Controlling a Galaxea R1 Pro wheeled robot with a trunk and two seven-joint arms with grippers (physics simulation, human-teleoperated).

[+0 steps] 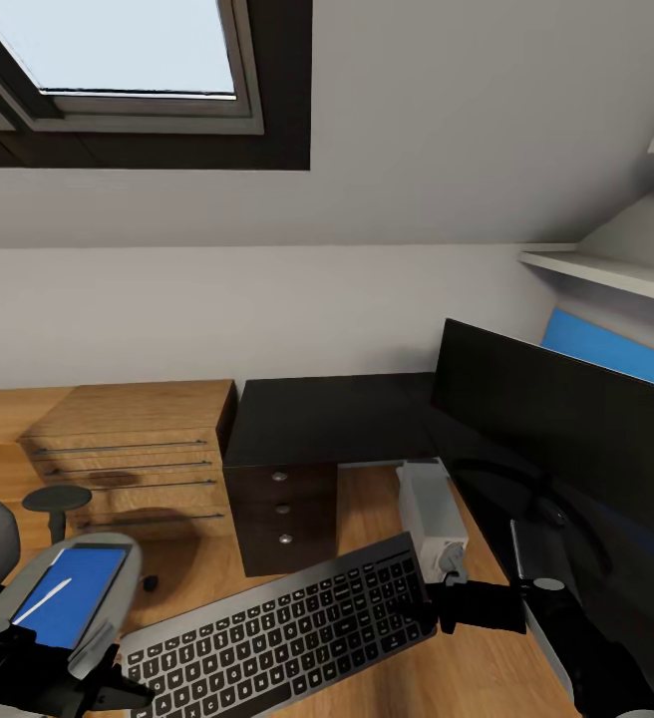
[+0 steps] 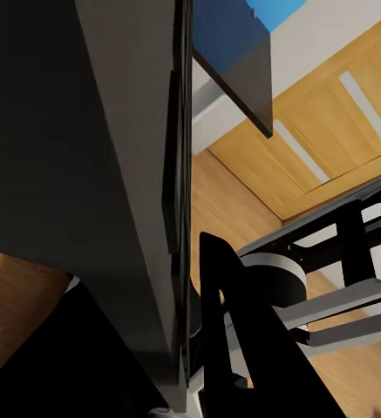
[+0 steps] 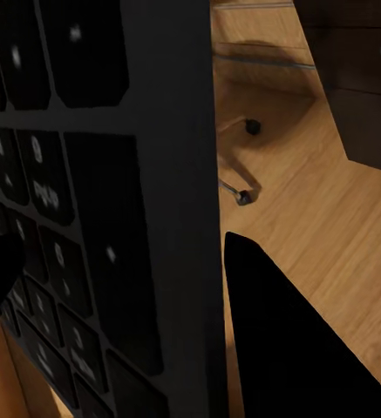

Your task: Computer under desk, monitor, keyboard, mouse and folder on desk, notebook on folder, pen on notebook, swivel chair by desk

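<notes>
Both grippers are pinching the keyboard [image 1: 287, 628] in midair, right gripper [image 1: 429, 605] at one end, left gripper [image 1: 128, 686] at the other. Beyond, the bench [image 1: 327, 419] is carrying the monitor [image 1: 576, 439]; folder [image 1: 73, 593] and pen [image 1: 43, 600] are lying on the chair [image 1: 108, 618].

The black bench [image 1: 327, 419] carried the monitor [image 1: 566, 449], while the swivel chair [image 1: 68, 578] seat bore the blue folder [image 1: 73, 598] and pen [image 1: 43, 600].

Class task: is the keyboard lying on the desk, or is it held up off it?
Held up. The keyboard hangs above the wooden floor, the left claw and right claw gripping its two ends; the desk lies beyond it.
</notes>
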